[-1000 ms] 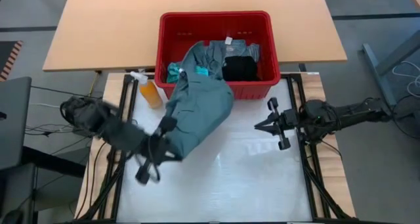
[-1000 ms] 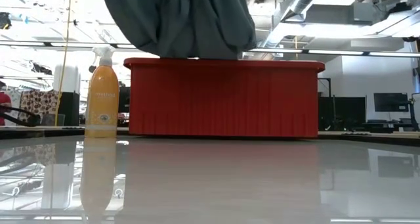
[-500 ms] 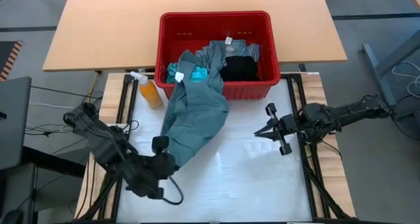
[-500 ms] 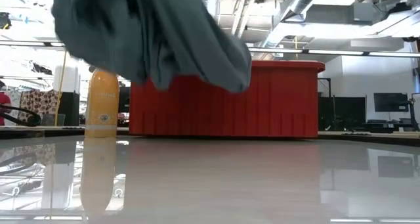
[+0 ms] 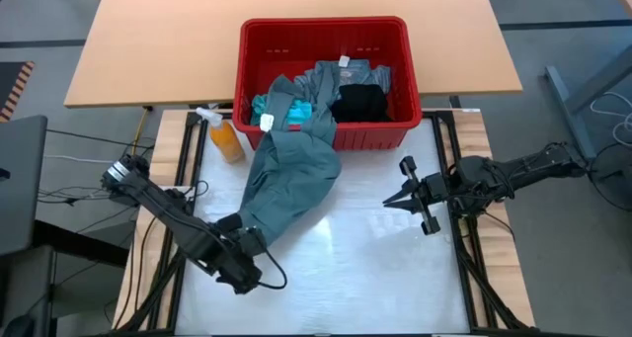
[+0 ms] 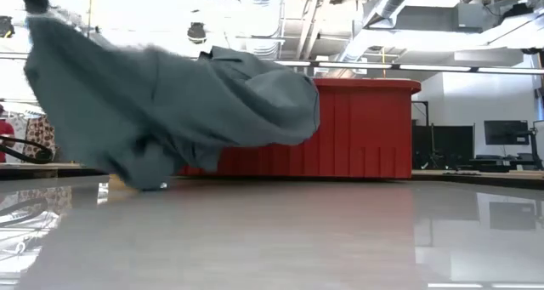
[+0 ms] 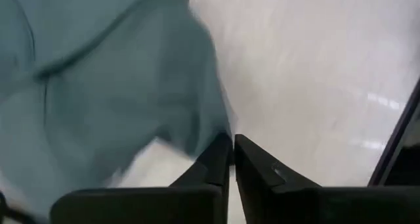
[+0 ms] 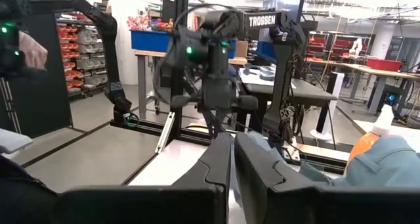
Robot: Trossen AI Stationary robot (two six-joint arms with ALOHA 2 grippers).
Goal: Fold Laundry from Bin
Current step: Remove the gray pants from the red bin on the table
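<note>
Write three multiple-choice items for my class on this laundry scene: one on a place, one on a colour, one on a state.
1. Where does the orange spray bottle stand?
A. inside the bin
B. outside the bin's left wall
C. by the right arm

2. What colour is the garment trailing from the red bin onto the table?
A. grey-green
B. black
C. white

3. How is the left end effector?
A. wide open, empty
B. out of sight
C. shut on the garment's edge

Answers: 1 B, the high view shows it beside the bin's left side. 2 A, both table views show that tint. 3 C, the left wrist view shows fingers together at the cloth.
</note>
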